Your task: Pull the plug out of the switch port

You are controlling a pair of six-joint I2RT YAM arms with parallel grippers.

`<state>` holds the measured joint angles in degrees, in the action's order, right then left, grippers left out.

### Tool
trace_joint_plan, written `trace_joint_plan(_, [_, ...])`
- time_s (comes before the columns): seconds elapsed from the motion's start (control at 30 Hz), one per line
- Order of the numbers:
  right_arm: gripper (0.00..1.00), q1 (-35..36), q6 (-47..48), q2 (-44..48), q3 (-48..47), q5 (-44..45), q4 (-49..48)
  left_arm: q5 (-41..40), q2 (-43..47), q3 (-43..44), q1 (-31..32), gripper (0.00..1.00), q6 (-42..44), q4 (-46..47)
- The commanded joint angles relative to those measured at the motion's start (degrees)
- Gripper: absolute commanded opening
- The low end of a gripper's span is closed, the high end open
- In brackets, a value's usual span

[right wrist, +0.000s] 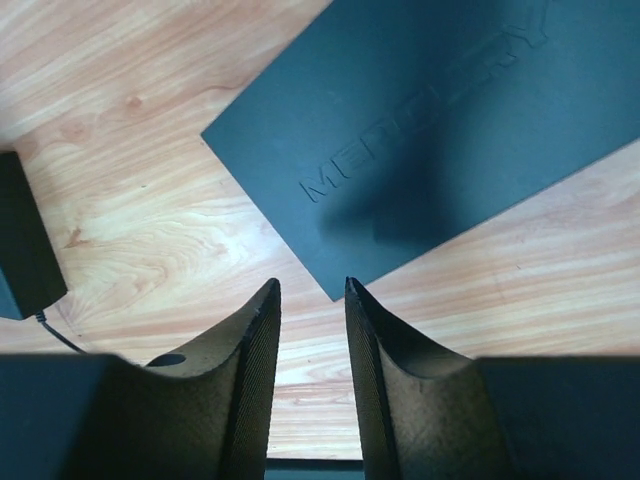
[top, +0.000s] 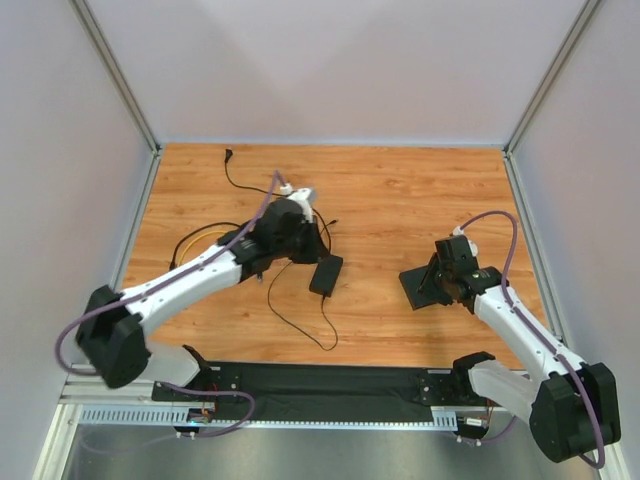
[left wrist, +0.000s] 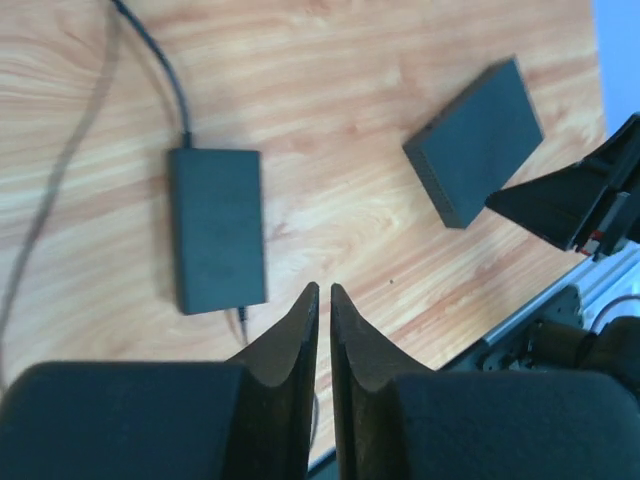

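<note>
The switch (top: 414, 286) is a flat matte-black slab on the wood table at the right. It fills the top of the right wrist view (right wrist: 430, 130), with raised lettering on its top. My right gripper (top: 441, 278) hovers at its near corner, open and empty (right wrist: 312, 288). My left gripper (top: 318, 234) is shut on nothing (left wrist: 324, 290), above the table beside the small black adapter brick (top: 326, 273), which also shows in the left wrist view (left wrist: 217, 228). The switch lies farther right in that view (left wrist: 475, 140). No cable or plug shows at the switch.
Thin black cables run from the adapter brick across the table; one ends in a loose plug (top: 228, 153) at the back left. A yellow cable loop (top: 197, 236) lies by the left arm. Grey walls enclose the table; a black rail (top: 320, 385) runs along the near edge.
</note>
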<state>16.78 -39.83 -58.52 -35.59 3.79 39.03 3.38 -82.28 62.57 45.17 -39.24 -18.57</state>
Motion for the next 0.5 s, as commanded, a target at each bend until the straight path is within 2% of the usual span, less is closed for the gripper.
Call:
trace_joint_plan(0.0, [0.37, 0.4, 1.1, 1.1, 1.1, -1.5, -5.5, 3.1, 11.9, -11.6, -4.6, 0.17, 0.4, 3.6])
trace_joint_plan(0.1, [0.42, 0.5, 0.5, 1.9, 3.6, -2.0, -8.6, 4.3, 21.6, -18.6, -5.4, 0.19, 1.4, 2.9])
trace_joint_plan(0.13, [0.45, 0.5, 0.2, 2.7, 4.3, -2.1, -10.1, 4.4, 23.9, -20.1, -5.4, 0.25, 1.7, 2.5])
trace_joint_plan(0.17, [0.47, 0.5, -0.1, 3.1, 5.7, -2.0, -10.7, 4.3, 26.3, -21.8, -5.5, 0.25, 1.6, 1.4])
trace_joint_plan(0.3, [0.59, 0.5, -0.6, 6.7, 9.9, -2.2, -14.5, 3.8, 39.6, -32.4, -6.1, 0.46, -1.6, -0.2])
trace_joint_plan(0.33, [0.67, 0.5, -1.1, 7.6, 11.1, -2.2, -15.4, 4.2, 41.5, -34.1, -6.5, 0.52, -2.4, -0.2])
trace_joint_plan(0.47, [0.87, 0.5, -3.8, 11.6, 15.8, -2.2, -18.5, 6.8, 48.2, -42.2, -6.8, 0.59, -8.5, 3.6])
